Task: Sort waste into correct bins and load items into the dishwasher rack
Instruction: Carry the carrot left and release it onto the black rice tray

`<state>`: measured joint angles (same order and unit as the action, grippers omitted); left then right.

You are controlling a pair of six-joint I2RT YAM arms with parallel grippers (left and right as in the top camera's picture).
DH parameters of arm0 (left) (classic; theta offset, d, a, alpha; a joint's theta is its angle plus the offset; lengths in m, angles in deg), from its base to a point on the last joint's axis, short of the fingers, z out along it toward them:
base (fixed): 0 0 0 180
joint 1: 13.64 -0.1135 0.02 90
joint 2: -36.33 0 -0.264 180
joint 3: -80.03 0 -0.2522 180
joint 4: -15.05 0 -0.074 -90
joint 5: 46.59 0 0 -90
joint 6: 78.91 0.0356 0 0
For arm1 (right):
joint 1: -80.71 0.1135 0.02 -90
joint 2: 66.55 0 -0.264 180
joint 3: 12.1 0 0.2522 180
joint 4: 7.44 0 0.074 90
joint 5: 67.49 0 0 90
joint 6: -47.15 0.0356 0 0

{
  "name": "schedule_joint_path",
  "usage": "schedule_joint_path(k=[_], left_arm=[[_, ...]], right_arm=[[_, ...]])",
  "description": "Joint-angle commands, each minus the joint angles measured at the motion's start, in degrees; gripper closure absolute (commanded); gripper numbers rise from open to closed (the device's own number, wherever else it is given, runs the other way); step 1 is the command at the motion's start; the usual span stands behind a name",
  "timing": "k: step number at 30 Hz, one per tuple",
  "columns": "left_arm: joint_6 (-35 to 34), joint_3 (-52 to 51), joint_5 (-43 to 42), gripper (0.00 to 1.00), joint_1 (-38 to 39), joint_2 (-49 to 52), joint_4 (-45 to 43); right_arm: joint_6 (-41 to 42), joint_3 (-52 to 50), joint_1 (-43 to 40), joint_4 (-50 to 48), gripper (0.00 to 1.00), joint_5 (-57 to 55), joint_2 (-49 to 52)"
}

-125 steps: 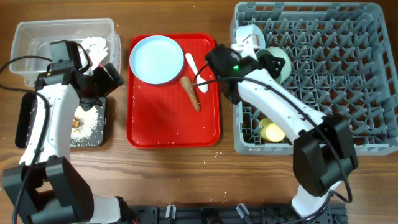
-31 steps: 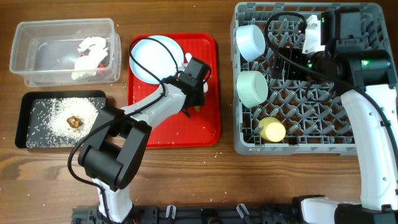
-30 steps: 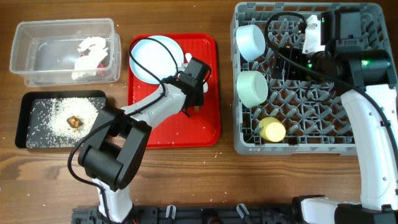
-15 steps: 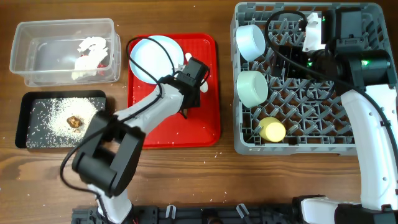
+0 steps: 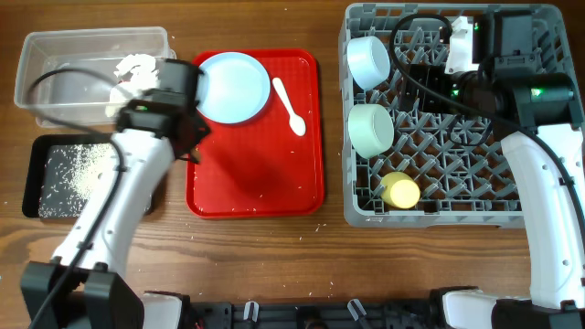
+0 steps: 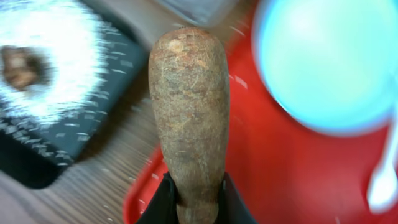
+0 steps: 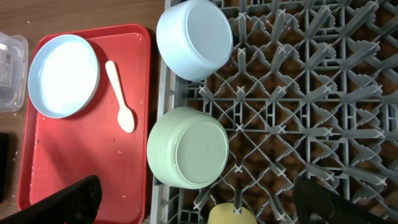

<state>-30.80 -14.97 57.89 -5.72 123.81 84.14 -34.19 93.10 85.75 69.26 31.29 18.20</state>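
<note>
The left end effector (image 6: 193, 200) is clamped narrow on the thin end of a brown stick (image 6: 189, 106), whose thick length juts out past the fingertips. Directly beneath it are the left edge of the red tray (image 6: 280, 180) and a strip of bare tabletop (image 6: 93, 193). Beyond the stick's tip and to the left lies the black tray (image 6: 43, 165), holding rice (image 6: 62, 43) and a brown lump (image 6: 22, 65). The stick probably belongs with that food waste. A clean drop means bringing the whole stick over the black tray's floor, lowering, then opening. The right end effector (image 7: 202, 202) hangs spread wide above the rack (image 7: 298, 93).
</note>
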Motion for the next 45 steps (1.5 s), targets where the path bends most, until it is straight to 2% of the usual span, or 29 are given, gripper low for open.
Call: schedule_joint_path(k=[1,5,11,16,20,24,33,35,36,38,40,42,45], left_arm=[[-6.3,-0.9,1.3,0.96,-8.1,0.7,-1.6],[-10.2,-4.7,1.7,0.96,-14.5,0.7,-5.9],[-14.8,-13.2,1.7,0.96,-19.5,0.7,-13.0],[-14.8,-18.8,1.7,0.96,-20.2,0.7,-22.3],[-14.8,-20.9,2.0,0.96,-20.2,0.8,-26.5],[-14.7,-21.9,4.9,0.96,-20.2,1.2,-27.7],[-14.7,-21.9,5.1,0.91,-20.2,6.2,-29.0],[-14.7,-21.9,5.1,0.82,-20.2,7.5,-29.6],[-14.7,-21.9,5.1,0.71,-20.2,8.1,-29.9],[-13.5,-21.8,5.1,0.31,-20.2,8.1,-30.1],[-7.3,-21.0,5.0,0.1,-20.2,7.2,-29.8],[-3.0,-19.2,5.1,0.01,-20.2,5.8,-27.5],[2.5,-15.3,4.7,0.0,-20.2,2.8,-22.1]], right_arm=[[-1.1,0.3,-0.1,-0.4,0.0,-0.3,0.2],[-1.0,0.3,-0.1,-0.2,0.0,-2.3,0.2],[-0.9,0.3,-0.1,0.3,0.0,-2.3,0.2],[-0.5,0.3,-0.1,0.6,0.0,-2.3,0.2],[-0.5,0.3,-0.1,0.6,0.0,-2.3,0.2],[1.1,0.3,-0.1,0.3,0.0,-2.3,0.2],[2.5,0.3,-0.1,-1.2,0.0,-2.3,0.2],[2.5,0.3,-0.1,-0.9,0.0,-2.2,0.2],[2.4,0.3,-0.1,-0.8,0.0,-1.9,0.2],[2.4,0.3,-0.1,-0.9,0.0,0.0,0.2],[2.4,0.3,0.1,-1.7,0.0,1.8,0.2],[2.5,0.3,0.9,-3.4,0.0,3.5,0.2],[4.2,0.3,3.3,-7.5,0.08,5.8,0.2]])
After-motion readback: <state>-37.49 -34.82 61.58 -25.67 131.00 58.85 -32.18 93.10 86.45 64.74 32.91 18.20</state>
